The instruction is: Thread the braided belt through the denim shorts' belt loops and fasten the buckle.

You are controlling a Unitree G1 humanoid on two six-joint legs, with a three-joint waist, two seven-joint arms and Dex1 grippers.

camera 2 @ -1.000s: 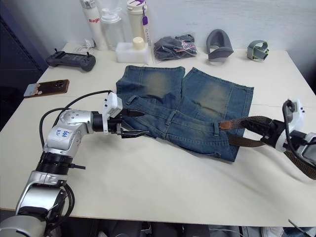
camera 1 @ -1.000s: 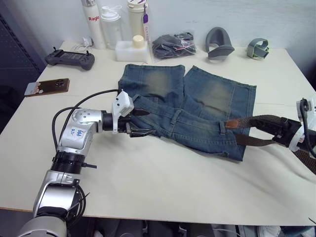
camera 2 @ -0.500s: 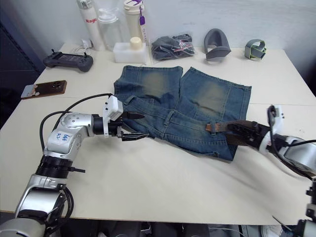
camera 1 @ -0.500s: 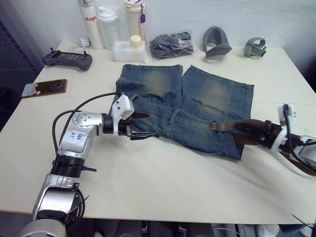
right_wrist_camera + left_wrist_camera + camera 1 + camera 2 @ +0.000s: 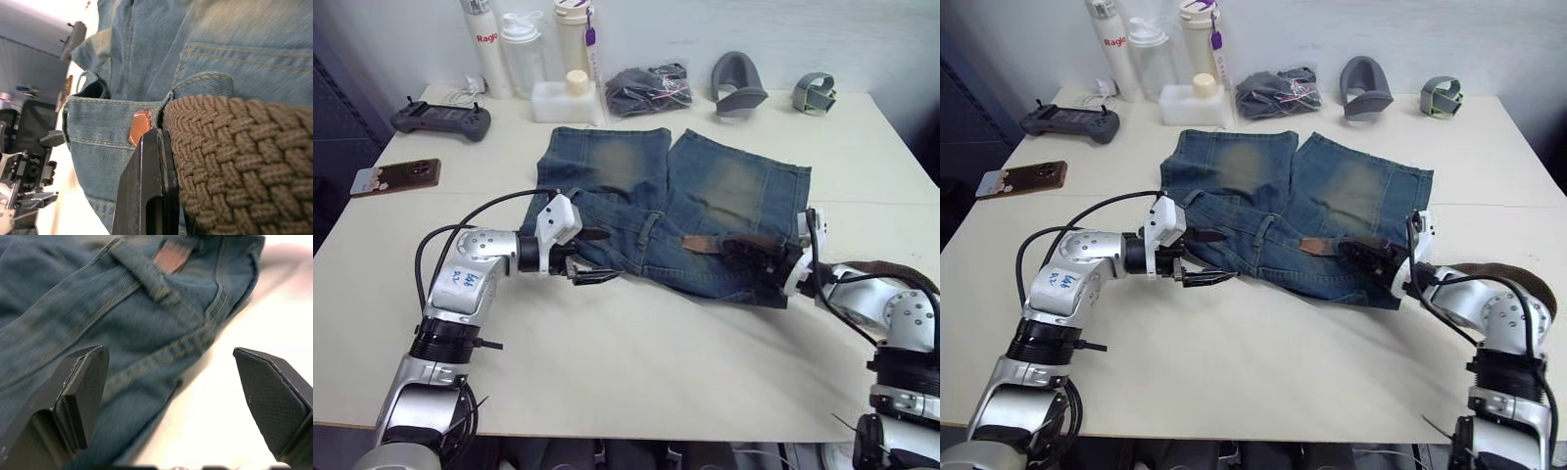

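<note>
Tan belt tip past belt loop

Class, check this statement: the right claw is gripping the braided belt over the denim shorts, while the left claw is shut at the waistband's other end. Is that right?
Not quite. The left claw is open, its fingers spread wide, as the left wrist view shows. The rest stands: the right claw grips the braided belt over the denim shorts.

A lab or test room. A plain cream table holds a game-style controller, a phone and bottles along its far edge.
</note>
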